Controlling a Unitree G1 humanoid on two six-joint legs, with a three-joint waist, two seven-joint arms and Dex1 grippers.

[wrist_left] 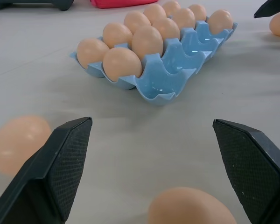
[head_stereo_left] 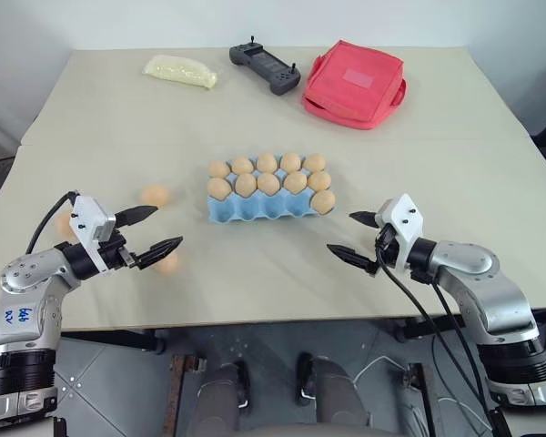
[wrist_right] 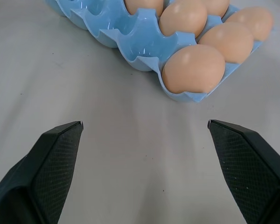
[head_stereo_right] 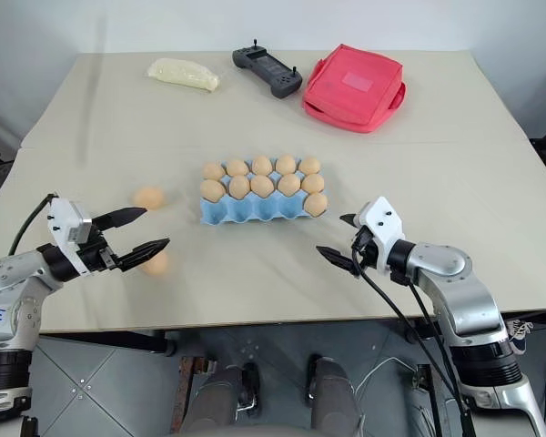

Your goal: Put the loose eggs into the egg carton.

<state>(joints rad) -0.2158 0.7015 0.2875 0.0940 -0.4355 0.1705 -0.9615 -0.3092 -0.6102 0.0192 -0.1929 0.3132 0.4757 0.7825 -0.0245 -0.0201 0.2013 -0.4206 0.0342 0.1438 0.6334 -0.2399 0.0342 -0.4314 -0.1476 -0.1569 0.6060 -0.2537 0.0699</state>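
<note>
Two spread fingers of the left gripper [head_stereo_left: 158,229] stood well above a smooth tan loose egg [head_stereo_left: 166,264], which a crooked descent could roll away.

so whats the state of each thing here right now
egg carton: eleven eggs in, four front cups empty
loose eggs: three on the table near the left hand
left hand: open, empty
right hand: open, empty
red pouch: closed
</note>
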